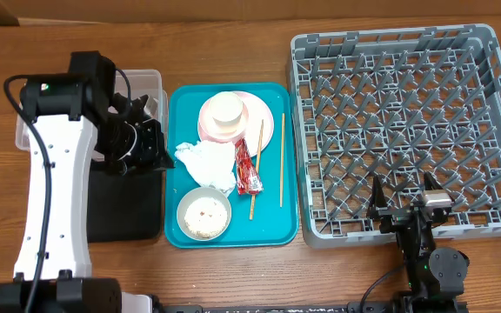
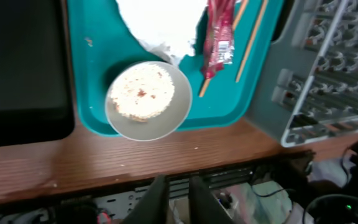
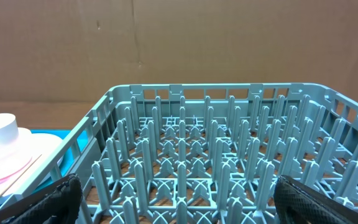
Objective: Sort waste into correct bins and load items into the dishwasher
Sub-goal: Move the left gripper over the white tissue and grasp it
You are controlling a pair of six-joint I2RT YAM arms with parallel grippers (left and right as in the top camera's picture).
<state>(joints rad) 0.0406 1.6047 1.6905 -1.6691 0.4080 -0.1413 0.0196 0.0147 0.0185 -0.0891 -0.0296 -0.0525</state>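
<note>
The left gripper (image 2: 178,193) has its fingers drawn almost together, with only a slim gap and nothing caught in it. Straight out beyond those fingertips, a touch to their left side, sits the grey-green bowl (image 2: 145,132), upright on the teal tray (image 2: 86,74) and holding white rice scraps (image 2: 140,92). Farther out and off to the fingers' right lie the two wooden chopsticks (image 2: 250,37). Their long axes run roughly along the line the fingers point, leaning slightly toward each other, and the near ends stop short of the bowl. The red snack wrapper (image 2: 218,37) lies beside the inner chopstick on the same long axis, printed side up. The crumpled white napkin (image 2: 160,22) is just past the bowl, touching its far rim.

From overhead, a white cup stands on a small pink dish on a larger pale plate at the tray's far end. The clear tub (image 1: 146,83) and the black tray (image 1: 124,209) lie under and beside the left arm.

The right gripper (image 3: 176,186) is spread wide and holds nothing. The grey dish rack (image 3: 222,92) fills the space ahead of and between its fingers, with the pegs standing upright.
</note>
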